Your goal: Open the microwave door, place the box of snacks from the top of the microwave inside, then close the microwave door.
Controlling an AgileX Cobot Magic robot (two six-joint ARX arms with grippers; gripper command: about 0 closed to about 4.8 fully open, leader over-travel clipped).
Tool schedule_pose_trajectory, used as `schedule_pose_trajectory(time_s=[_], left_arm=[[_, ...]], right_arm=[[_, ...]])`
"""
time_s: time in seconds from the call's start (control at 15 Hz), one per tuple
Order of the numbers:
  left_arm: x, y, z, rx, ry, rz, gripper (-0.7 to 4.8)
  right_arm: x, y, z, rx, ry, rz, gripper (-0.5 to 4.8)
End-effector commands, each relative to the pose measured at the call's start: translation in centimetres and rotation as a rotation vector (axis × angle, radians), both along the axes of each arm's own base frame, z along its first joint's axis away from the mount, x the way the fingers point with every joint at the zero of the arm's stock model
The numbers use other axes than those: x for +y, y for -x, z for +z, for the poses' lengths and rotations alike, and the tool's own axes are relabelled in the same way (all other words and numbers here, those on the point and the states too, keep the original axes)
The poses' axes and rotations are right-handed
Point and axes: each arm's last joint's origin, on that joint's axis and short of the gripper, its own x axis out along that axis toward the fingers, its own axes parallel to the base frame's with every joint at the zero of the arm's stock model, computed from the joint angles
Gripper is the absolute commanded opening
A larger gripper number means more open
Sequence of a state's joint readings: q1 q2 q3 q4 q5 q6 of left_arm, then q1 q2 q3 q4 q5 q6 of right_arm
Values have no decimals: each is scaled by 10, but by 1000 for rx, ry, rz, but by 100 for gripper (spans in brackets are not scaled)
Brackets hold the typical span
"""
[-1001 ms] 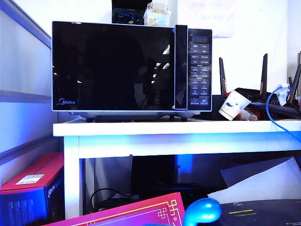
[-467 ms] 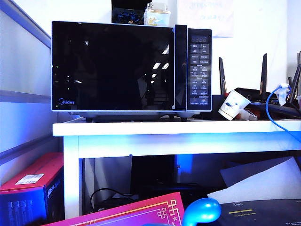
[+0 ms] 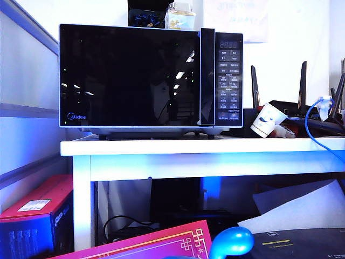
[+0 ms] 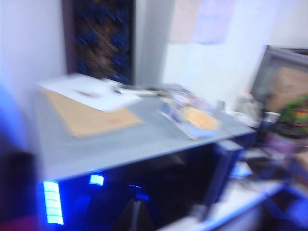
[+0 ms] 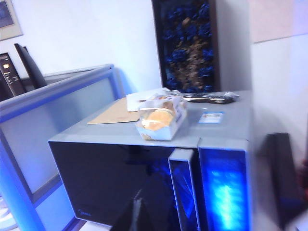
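Partly blurred: left pincer [image 4: 136, 216], right pincer [image 5: 136, 214].

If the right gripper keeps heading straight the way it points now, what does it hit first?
Probably the microwave door: the shut right gripper points at its black glass, left of the handle strip. Depth is unclear. The box of snacks sits higher, on top.

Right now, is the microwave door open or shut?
Shut. In the exterior view the door sits flush with the button panel, and the right wrist view shows no gap. The snack box is still on top.

Blue-tinted brightness, motion-blurred left wrist view.
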State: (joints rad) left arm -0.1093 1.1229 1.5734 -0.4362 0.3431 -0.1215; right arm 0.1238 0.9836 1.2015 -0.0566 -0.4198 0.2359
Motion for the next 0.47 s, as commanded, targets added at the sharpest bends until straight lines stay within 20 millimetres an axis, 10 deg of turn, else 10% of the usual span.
schedule_pose_trajectory(time_s=[0.07,0.47], left_arm=[[-4,-8,3,-27,41,-83,-5],[-5,-8,16,-163,52,-121,-5]], right_arm=[[5,-28,1,1,17,71,-1],[13,-86,-17,14,134,55,-1]])
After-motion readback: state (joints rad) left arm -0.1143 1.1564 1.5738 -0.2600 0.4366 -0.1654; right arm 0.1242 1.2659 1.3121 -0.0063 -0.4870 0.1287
